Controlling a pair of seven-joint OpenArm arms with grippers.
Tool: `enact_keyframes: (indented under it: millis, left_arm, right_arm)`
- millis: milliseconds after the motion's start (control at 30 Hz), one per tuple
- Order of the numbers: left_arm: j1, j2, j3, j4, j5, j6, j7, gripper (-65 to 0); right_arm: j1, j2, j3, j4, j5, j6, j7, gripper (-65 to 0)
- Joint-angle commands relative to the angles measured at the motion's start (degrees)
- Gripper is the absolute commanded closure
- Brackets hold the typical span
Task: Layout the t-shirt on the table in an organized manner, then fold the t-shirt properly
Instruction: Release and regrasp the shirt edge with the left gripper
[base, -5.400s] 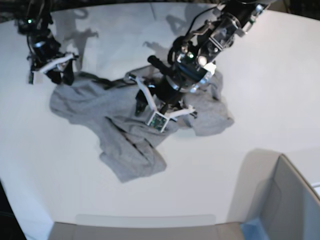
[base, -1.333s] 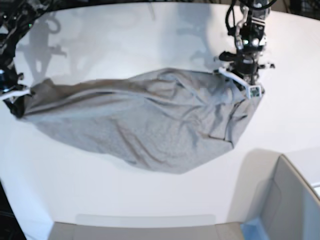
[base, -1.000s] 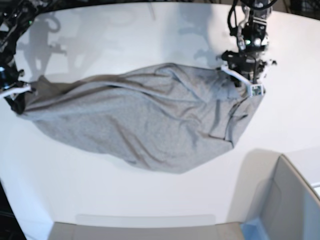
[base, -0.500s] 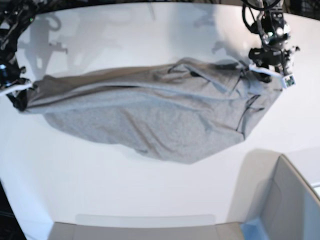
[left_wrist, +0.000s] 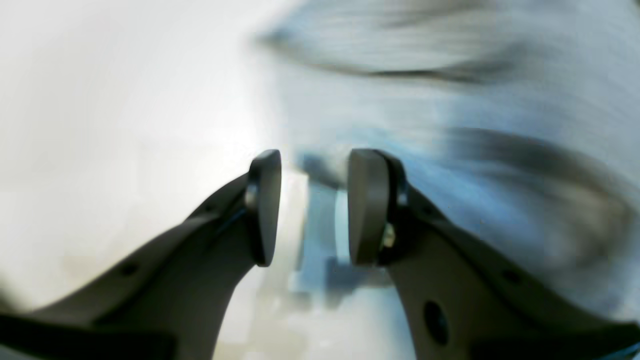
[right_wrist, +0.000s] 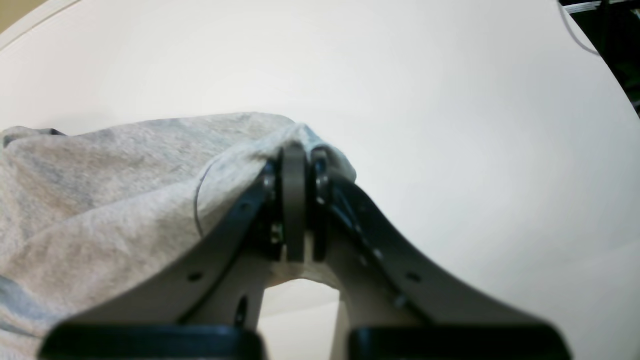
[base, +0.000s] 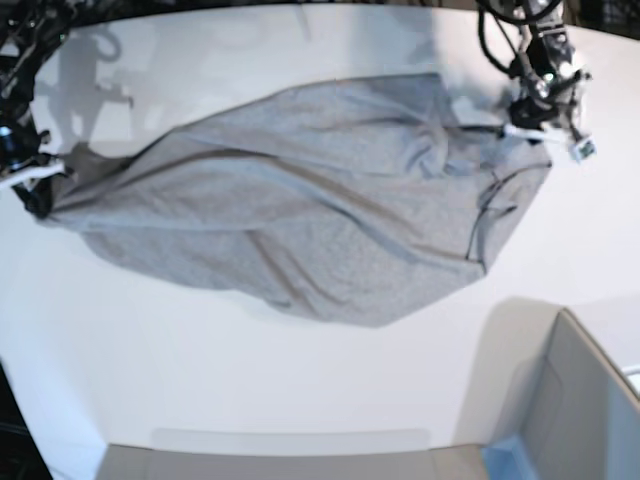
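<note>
Shirt: the light heather-grey soft cotton t-shirt (base: 300, 215) is spread wide across the middle of the surface, running from the far left edge to the far right, rumpled with long creases and a dark seam line near its right end.
Surface: the big smooth white tabletop (base: 250, 390) carries the whole garment, with bare white all along the near side.
Right arm: at the left of the base view, the right gripper (base: 30, 180) sits at the shirt's left tip.
Right jaws: pressed together on a bunched corner of grey fabric; the wrist view shows the cloth (right_wrist: 100, 200) draped over the dark fingers (right_wrist: 293, 200) and trailing off to the left.
Left arm: at the far right of the base view, the left gripper (base: 545, 130) hangs over the shirt's right end.
Left jaws: parted, and the wrist view shows a clear gap between the two dark pads (left_wrist: 263, 207) with nothing pinched; blurred grey cloth (left_wrist: 500, 100) lies beyond them.
Contact on the right: the gripper touches the fabric; the wrist picture is clear.
Bin: a grey box-like container (base: 585, 400) stands at the near right corner, apart from the shirt.
</note>
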Motion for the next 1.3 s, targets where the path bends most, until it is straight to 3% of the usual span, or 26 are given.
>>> enact_keyframes:
  millis: [0, 100, 233, 433, 500, 633, 867, 967, 1033, 1167, 1267]
  left_arm:
    - [-0.3, -0.3, -2.7, 1.1, 0.4, -0.3, -1.7, -23.2]
    - [0.2, 0.0, -5.1, 3.2, 0.3, -0.5, -2.8, -23.2]
    - [2.8, -0.1, -3.2, 5.4, 0.2, -2.0, -2.8, -23.2]
    - [9.2, -0.2, 6.4, 5.6, -2.5, -16.0, -6.4, -23.0]
    - [11.3, -0.2, 8.4, 5.6, -4.8, -17.9, -8.7, -22.4]
    - [12.1, -0.4, 11.3, 5.6, -5.3, -18.0, -10.0, -17.3]
    - [12.1, -3.1, 22.1, 5.6, -5.2, -17.6, -9.9, -17.1]
    - [12.1, -3.0, 23.4, 5.6, -5.2, -13.7, -9.7, -17.2]
    - [12.1, -3.0, 23.4, 5.6, -5.2, -11.6, -8.6, -19.3]
    - [11.9, -3.1, 23.4, 5.6, -5.2, -11.4, -5.4, -27.0]
    - [11.9, -3.1, 23.4, 5.6, -5.2, -11.4, -5.1, -27.4]
  right_arm:
    - [0.3, 1.1, 0.3, 0.9, 0.6, 0.1, 1.8, 0.0]
    - [0.3, 1.2, 0.3, 0.9, 0.6, 0.1, 1.8, 0.0]
    - [0.3, 1.3, 0.2, 0.9, 0.6, 0.1, 1.8, 0.0]
    - [0.4, 1.3, 0.2, 0.9, 0.6, 0.1, 1.8, 0.0]
    - [0.4, 1.3, 0.2, 0.9, 0.6, 0.1, 1.8, 0.0]
    - [0.4, 1.4, 0.2, 0.9, 0.6, 0.1, 1.8, 0.0]
    - [0.8, 1.4, 0.2, 0.8, 0.6, 0.1, 1.6, 0.0]
    - [0.8, 1.4, 0.2, 0.8, 0.6, 0.1, 1.6, 0.0]
    - [0.8, 1.4, 0.2, 0.8, 0.6, 0.1, 1.6, 0.0]
    - [0.8, 1.4, 0.2, 0.8, 0.6, 0.1, 1.7, 0.0]
    - [0.8, 1.4, 0.2, 0.8, 0.6, 0.1, 1.7, 0.0]
